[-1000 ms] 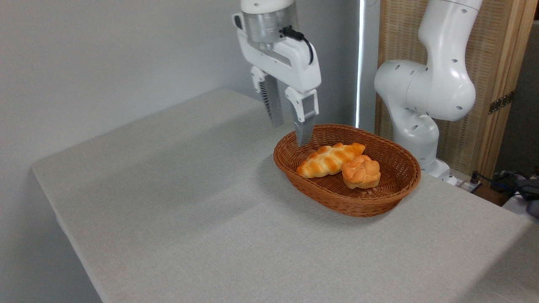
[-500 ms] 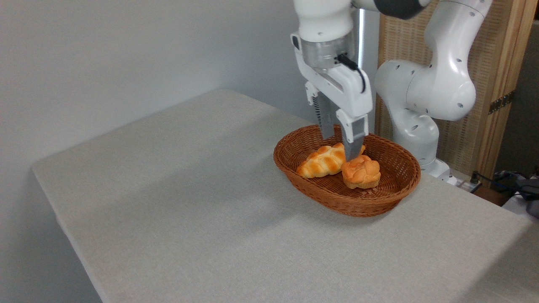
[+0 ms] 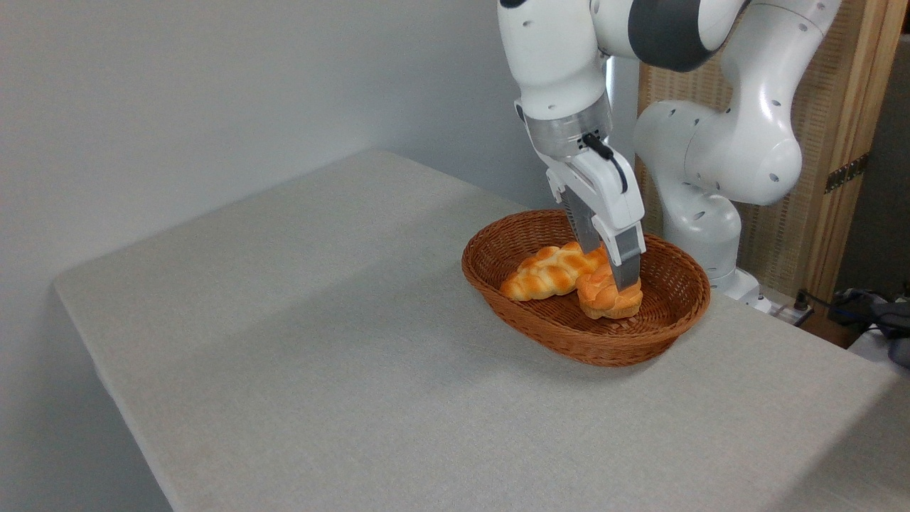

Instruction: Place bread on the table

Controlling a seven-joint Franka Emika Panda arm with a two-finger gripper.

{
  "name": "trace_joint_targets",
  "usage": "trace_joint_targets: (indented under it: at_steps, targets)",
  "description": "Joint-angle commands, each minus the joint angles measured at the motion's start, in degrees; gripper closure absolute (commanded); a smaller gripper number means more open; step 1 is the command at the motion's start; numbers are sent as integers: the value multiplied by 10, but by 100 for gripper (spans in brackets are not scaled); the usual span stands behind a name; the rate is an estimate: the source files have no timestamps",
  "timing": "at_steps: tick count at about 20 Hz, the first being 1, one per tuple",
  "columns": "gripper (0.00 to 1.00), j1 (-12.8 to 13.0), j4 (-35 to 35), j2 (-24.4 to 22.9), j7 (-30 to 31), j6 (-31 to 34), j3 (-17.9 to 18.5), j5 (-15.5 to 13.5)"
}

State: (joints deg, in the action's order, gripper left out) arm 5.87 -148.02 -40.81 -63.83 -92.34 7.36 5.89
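In the basket [image 3: 668, 323], pincer [image 3: 610, 269] is open above bread [image 3: 604, 299].

There's a brown wicker basket [image 3: 540, 334], oval, with a braided loaf [image 3: 544, 272] lying in it toward the left side, golden with paler stripes. Behind it all is a plain grey wall [image 3: 213, 92]. Off to the right stands a wooden-framed screen [image 3: 839, 114] with a woven panel, and some dark cables [image 3: 846, 302] sit at the far right edge.

Basket [image 3: 540, 334] on the table's [image 3: 320, 370] right; bread [image 3: 601, 299] inside, right of the loaf [image 3: 544, 274].
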Motion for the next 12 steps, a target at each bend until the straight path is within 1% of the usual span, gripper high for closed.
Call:
trace_joint_targets:
  at_steps: [1,2,4,7,12]
  targets:
    - [0,8,-12,-7,-8,6,24,12]
    - [0,8,-12,-6,-9,5,26,16]
    - [0,8,-13,-6,-9,7,35,51]
    - [0,9,-17,-3,-9,5,49,53]
    - [0,11,-28,-2,-9,-5,49,52]
